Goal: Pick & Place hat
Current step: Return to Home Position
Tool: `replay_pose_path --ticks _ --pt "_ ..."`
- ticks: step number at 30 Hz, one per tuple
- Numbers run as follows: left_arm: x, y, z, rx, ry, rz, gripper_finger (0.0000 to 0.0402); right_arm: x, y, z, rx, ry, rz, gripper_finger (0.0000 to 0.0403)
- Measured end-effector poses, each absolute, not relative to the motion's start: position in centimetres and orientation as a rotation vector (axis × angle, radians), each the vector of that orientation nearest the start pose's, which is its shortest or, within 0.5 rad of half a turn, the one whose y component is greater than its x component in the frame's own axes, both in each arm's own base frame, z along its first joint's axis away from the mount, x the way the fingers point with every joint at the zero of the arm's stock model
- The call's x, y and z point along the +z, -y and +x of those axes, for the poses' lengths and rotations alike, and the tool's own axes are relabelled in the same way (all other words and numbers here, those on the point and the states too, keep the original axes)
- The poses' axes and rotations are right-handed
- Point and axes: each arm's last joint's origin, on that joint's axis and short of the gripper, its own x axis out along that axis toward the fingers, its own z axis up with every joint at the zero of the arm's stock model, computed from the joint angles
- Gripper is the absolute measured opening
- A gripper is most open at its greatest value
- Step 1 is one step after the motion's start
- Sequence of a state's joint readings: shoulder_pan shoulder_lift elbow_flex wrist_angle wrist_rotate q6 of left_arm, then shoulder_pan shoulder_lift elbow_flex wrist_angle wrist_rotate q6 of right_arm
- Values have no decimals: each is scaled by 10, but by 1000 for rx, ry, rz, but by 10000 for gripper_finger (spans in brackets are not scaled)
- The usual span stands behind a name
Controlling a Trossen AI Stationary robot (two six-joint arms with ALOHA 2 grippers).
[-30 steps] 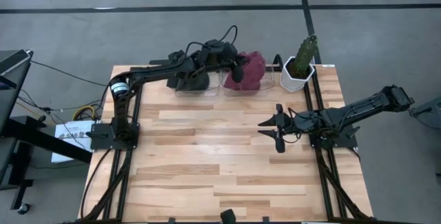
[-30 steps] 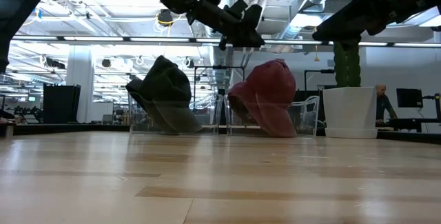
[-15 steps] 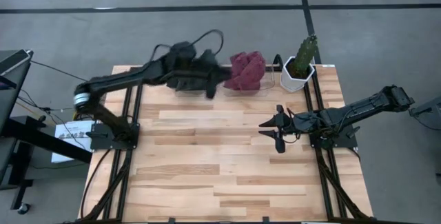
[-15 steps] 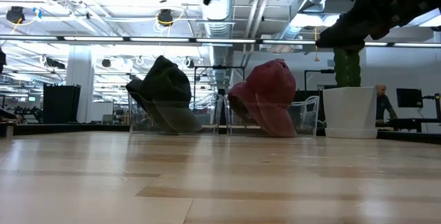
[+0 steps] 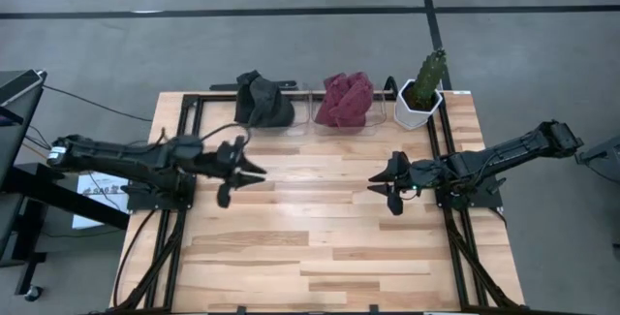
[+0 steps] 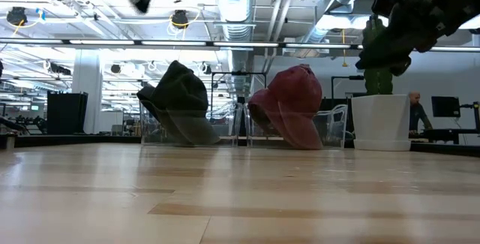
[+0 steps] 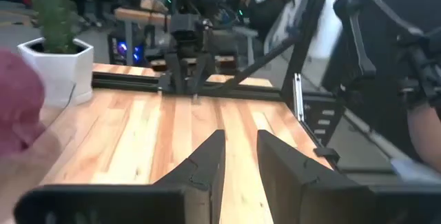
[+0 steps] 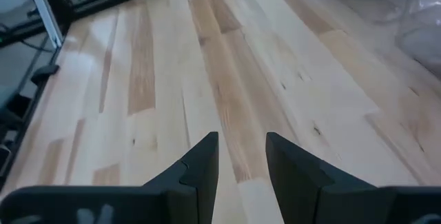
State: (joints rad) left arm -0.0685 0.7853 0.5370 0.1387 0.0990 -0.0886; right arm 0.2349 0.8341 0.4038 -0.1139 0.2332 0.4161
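Left pincer [image 5: 254, 170] hovers over left side of bench [image 5: 320, 247], my fingers slightly spread, nothing between them. Right pincer [image 5: 380, 181] hangs over right side, pointing toward left one, fingers likewise parted, empty. Black cap [image 5: 262, 102] sits in left clear bin [image 6: 225, 128] at far edge of bench. Red cap [image 5: 344, 100] sits in right clear bin [image 6: 334, 128] just beside it. Potted cactus [image 5: 421, 97] stands next to right bin. Both my pincers well apart from bins.
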Motion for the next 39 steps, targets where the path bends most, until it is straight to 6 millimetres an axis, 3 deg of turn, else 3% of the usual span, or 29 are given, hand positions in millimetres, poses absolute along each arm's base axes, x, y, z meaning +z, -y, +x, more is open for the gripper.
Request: replay_pose_path --ticks 7,17,24,29,35,39 --pt "228 20 135 -90 -30 -125 81 214 -34 160 -31 -449 195 113" --pt "179 14 108 -51 119 -221 81 211 -47 149 61 -516 120 113" --pt "180 14 106 -46 133 -214 81 204 -50 155 56 -556 137 113" --pt "179 14 107 -45 116 -210 81 224 -47 150 73 -387 182 113" --pt "176 14 109 -42 81 -205 81 251 -42 119 214 -188 168 113" --pt "172 15 112 -38 45 -200 81 257 -37 95 283 -131 173 113"
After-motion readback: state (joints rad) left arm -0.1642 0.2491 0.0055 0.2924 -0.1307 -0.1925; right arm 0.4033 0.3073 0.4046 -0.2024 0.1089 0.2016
